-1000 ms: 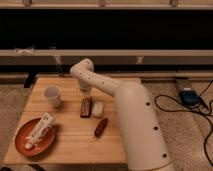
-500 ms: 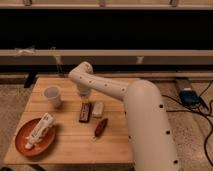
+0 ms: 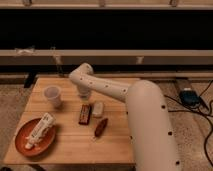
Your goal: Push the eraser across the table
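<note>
Your claw (image 3: 84, 93), state I cannot tell, hangs at twelve o'clock of the eraser (image 3: 84, 114), which is likely light and stiff, so push its short end squarely.

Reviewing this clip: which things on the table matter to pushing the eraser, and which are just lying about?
Part of the job: eraser, lying flat mid-table; table; tool, down near the tabletop just beyond the eraser's far end.

Lying about: pale cup; cream block beside the eraser; reddish-brown oval object; orange plate holding a white tube.
</note>
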You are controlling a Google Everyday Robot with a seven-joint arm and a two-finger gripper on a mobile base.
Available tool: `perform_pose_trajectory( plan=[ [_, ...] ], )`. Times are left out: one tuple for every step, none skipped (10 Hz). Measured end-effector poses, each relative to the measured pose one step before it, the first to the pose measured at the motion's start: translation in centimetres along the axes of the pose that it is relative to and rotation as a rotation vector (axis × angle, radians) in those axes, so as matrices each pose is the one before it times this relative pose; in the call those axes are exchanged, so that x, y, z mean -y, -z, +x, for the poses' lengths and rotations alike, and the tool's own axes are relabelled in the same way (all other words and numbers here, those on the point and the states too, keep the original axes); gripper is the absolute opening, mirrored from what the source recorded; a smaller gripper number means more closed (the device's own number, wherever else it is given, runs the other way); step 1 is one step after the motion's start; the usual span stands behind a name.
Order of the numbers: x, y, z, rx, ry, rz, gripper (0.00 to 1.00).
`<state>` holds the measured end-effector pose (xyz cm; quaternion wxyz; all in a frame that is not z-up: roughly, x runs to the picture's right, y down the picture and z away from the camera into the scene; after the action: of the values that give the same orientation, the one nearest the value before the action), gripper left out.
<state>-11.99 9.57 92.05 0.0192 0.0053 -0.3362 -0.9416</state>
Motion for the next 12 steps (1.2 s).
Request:
perform_pose_trajectory(
  plan=[
    [0.291,-0.018,0.101,-0.00127,0.00669,0.00609,0.00],
    [0.429,-0.026,0.124,-0.00156,0.00815,0.00864,0.00],
    [0.530,-0.062,0.173,-0.00141,0.00910,0.01032,0.00],
    [0.351,-0.008,0.166,-0.00097,0.00602,0.00621,0.00],
    [0.471,-0.037,0.274,-0.00196,0.00736,0.00843,0.00],
    [0.459,0.068,0.138,-0.00244,0.00515,0.00796,0.00],
    [0.556,0.080,-0.026,-0.00203,0.00400,0.00976,0.00],
    [0.600,0.020,0.024,-0.00090,0.00436,0.01006,0.00],
    [0.622,-0.058,0.072,0.00105,0.00538,0.01170,0.00],
    [0.703,-0.094,-0.086,0.00112,0.00333,0.01332,0.00],
    [0.311,-0.028,-0.204,-0.00007,-0.00140,0.00877,0.00],
    [0.414,-0.076,-0.311,-0.00095,-0.00385,0.01396,0.00]
  ],
)
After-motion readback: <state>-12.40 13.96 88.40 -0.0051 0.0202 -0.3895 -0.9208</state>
